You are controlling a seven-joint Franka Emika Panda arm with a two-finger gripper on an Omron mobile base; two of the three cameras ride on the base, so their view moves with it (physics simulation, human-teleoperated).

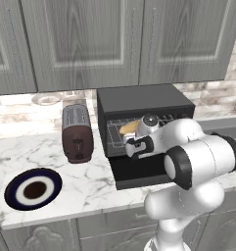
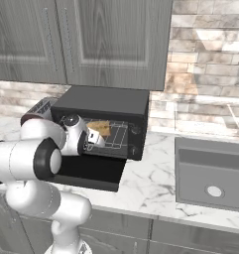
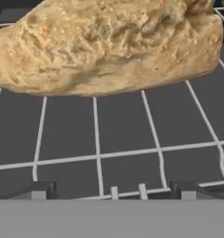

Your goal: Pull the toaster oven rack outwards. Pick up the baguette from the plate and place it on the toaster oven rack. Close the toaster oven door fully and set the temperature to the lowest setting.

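The baguette (image 3: 108, 46) lies on the toaster oven rack (image 3: 99, 158), a silver wire grid inside the black toaster oven (image 1: 139, 100). It shows as a golden chunk (image 1: 129, 127) in the oven mouth. The toaster oven door (image 1: 139, 172) hangs open and flat in front. My gripper (image 3: 113, 191) is open just in front of the baguette, close above the rack's front edge, with nothing between its fingers. From the right, the baguette (image 2: 100, 128) sits across the rack's middle, just beyond my hand. The plate (image 1: 33, 188) sits bare at the counter's front left.
A maroon-and-silver slot toaster (image 1: 77, 132) stands left of the oven. The oven's control strip (image 2: 137, 139) is on its right side. A sink (image 2: 210, 171) is sunk into the marble counter to the right. Grey wall cabinets (image 1: 90, 39) hang above.
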